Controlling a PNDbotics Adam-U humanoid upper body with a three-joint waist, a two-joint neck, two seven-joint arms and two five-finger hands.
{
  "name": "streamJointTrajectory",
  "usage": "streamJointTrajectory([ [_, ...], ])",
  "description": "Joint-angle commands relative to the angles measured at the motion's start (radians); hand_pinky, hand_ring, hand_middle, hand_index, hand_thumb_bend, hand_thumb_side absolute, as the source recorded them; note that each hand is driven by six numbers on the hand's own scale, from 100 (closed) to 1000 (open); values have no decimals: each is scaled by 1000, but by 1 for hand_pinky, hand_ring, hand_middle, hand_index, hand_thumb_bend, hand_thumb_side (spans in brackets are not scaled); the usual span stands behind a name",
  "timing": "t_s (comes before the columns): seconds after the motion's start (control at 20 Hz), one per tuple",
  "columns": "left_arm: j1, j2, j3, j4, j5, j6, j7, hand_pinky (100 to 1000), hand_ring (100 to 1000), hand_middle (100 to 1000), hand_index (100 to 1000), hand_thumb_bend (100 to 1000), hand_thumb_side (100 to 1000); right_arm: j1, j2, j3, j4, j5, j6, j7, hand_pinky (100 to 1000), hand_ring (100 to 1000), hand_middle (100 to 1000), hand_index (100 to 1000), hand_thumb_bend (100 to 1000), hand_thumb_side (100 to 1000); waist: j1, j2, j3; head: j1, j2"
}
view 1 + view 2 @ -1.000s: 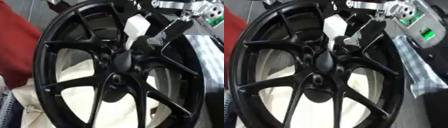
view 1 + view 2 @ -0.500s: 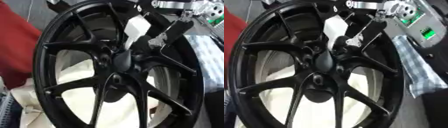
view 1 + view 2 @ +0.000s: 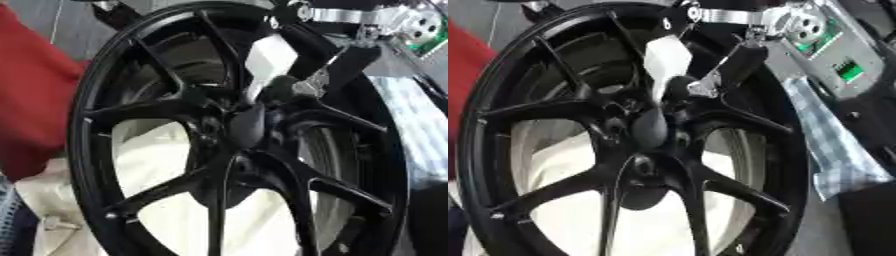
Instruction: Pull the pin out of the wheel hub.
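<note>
No readable text or numbers anywhere, green display [image 3: 847,70] on the arm lit (characters too blurred)

Robot hand [image 3: 710,75] at wheel hub [image 3: 654,130], cloth [image 3: 837,150] right.

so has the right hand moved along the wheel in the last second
No. The right hand sits at the same spot by the hub, under the wheel rim's upper right; only the wheel turns slightly.
</note>
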Motion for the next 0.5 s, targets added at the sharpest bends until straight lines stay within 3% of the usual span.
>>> streamJointTrajectory([
  [0.05, -9, 25, 11, -17, -4, -2, -3, 779, 808, 609, 771, 100, 678, -13, -48, -34, -12, -60, 18, -10, 836, 778, 378, 438, 162, 229, 8, -23, 1, -8, -14],
  [0.5, -12, 29, 12, -17, -3, -4, -5, 780, 807, 609, 770, 100, 675, -4, -101, -112, -48, -287, 79, -13, 844, 787, 374, 424, 129, 187, 7, -29, -2, -18, -8],
])
